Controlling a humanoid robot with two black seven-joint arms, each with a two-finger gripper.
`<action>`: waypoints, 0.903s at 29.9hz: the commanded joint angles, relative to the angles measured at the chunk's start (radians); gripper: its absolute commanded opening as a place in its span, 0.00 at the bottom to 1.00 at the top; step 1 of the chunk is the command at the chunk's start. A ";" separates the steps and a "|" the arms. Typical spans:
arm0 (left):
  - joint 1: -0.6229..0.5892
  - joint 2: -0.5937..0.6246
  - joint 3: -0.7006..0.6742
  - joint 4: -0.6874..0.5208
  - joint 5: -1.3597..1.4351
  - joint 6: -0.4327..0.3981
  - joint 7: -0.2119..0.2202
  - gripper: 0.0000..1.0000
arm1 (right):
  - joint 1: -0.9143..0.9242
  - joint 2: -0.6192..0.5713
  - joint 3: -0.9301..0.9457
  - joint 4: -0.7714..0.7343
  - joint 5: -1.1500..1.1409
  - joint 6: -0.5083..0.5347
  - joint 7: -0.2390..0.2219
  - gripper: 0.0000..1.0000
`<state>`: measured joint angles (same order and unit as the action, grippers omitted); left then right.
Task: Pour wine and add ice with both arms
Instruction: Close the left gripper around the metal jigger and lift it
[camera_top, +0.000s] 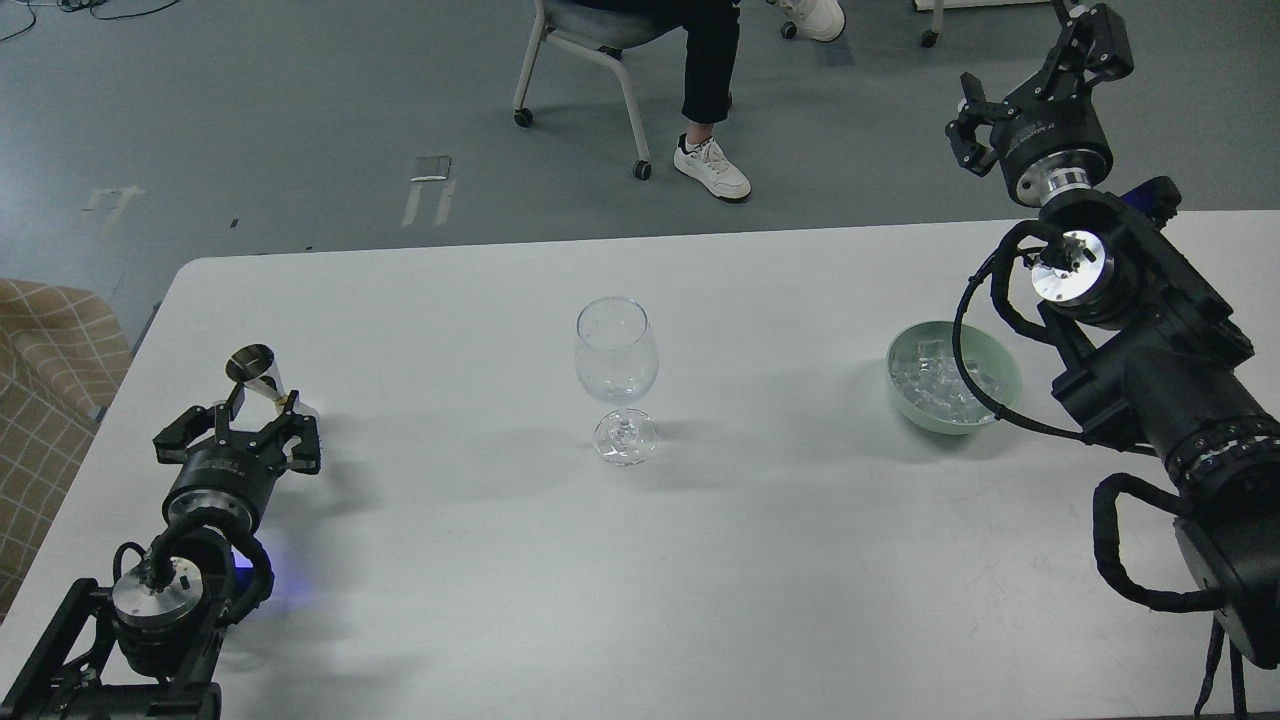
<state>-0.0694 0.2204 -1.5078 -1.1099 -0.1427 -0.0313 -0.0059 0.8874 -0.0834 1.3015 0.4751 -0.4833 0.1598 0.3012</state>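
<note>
The left gripper (262, 405) sits low on the table (480, 560), its fingers either side of a small metal cup (254, 368); whether they actually grip it I cannot tell. The cup probably holds the wine, not visible from here. The glass (616, 375) stands well to that gripper's right, looking empty, placed centrally so either arm can reach it. The right gripper (1090, 45) is raised, jaws parted and empty, with the bowl (1005, 372) of ice (935, 385) below and nearer the robot
</note>
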 joint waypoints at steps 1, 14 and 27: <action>-0.033 -0.007 0.000 0.042 0.000 -0.001 0.003 0.54 | 0.001 -0.001 -0.001 -0.001 0.000 0.000 -0.002 1.00; -0.115 -0.003 -0.002 0.120 -0.005 -0.001 0.004 0.54 | -0.004 -0.013 -0.004 -0.001 0.000 0.001 -0.004 1.00; -0.153 -0.007 -0.017 0.163 -0.012 -0.005 0.017 0.48 | 0.004 -0.015 -0.005 -0.001 0.000 -0.013 -0.004 1.00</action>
<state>-0.2072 0.2153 -1.5209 -0.9664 -0.1529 -0.0323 0.0102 0.8952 -0.0984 1.2971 0.4753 -0.4832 0.1477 0.2982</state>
